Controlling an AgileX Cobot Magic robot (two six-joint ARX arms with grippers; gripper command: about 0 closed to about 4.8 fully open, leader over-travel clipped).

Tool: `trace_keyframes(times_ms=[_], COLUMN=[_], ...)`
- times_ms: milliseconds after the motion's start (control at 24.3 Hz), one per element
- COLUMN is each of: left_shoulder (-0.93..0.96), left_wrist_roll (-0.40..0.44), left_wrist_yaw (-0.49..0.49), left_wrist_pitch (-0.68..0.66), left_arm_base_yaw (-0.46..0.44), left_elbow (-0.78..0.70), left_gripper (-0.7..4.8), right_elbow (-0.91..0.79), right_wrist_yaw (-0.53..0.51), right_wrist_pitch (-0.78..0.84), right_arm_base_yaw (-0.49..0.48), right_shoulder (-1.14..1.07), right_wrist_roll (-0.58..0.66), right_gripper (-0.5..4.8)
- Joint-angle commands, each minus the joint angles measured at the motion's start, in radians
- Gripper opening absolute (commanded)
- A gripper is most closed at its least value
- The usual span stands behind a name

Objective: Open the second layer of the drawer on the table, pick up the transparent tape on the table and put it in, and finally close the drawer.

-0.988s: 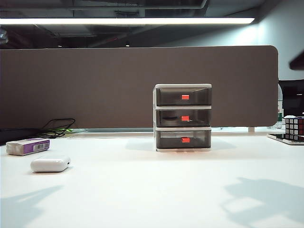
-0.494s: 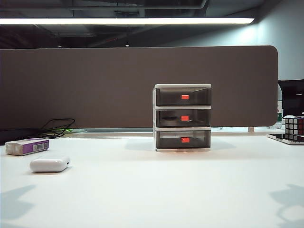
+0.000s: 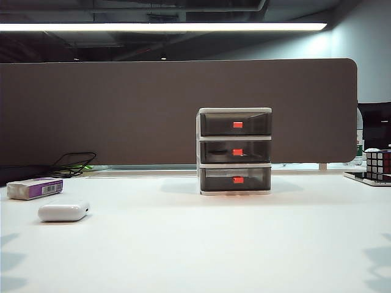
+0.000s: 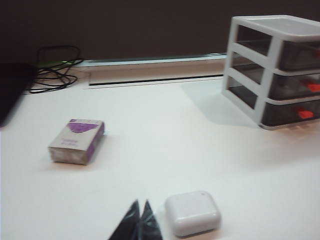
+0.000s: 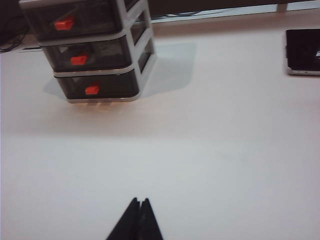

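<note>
The drawer stands upright at the middle back of the table, with all three tiers shut. The second layer sits flush with its red-orange handle showing; it also appears in the left wrist view and the right wrist view. The transparent tape shows faintly inside the second layer. My left gripper is shut with nothing in it, hovering beside a white rounded case. My right gripper is shut and empty over bare table, well in front of the drawer. Neither gripper appears in the exterior view.
A white rounded case and a purple-labelled white box lie at the left. Black cables trail behind them. A puzzle cube on a dark flat object sits far right. A brown partition closes the back.
The arm shadows on the table have shrunk toward the lower corners, and the dark arm tip at the upper right edge has left the exterior view. The drawer and other objects stayed put.
</note>
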State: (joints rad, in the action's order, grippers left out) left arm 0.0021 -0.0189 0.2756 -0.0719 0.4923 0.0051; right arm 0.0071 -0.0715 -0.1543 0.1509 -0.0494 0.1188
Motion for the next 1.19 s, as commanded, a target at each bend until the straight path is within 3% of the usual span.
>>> trace_keyframes(times_ms=[41,329,453,1194], left_shoulder=[0.000,0.000,0.000,0.000], left_wrist_roll=[0.004,0.017,0.044,0.045], left_wrist_yaw=[-0.075,-0.106,-0.122,-0.097], left_wrist_pitch=[0.009,0.046,0.067,0.051], left_arm_base_yaw=[-0.067,-0.232,-0.259,-0.277], left_elbow=[0.002,0.002,0.002,0.002], left_gripper=[-0.06,-0.06,-0.06,-0.05], right_elbow=[-0.006,-0.006,-0.006,-0.006], right_wrist_yaw=[0.002,0.007,0.016,0.032], right_wrist_pitch=[-0.015,0.006,0.019,0.018], right_arm_base_yaw=[-0.024,-0.058,-0.060,-0.060], right_shoulder=[0.014,0.043,0.050,0.050], right_wrist_roll=[-0.016,-0.041,-0.042,-0.044], right_gripper=[-0.05,-0.05,-0.05,-0.05])
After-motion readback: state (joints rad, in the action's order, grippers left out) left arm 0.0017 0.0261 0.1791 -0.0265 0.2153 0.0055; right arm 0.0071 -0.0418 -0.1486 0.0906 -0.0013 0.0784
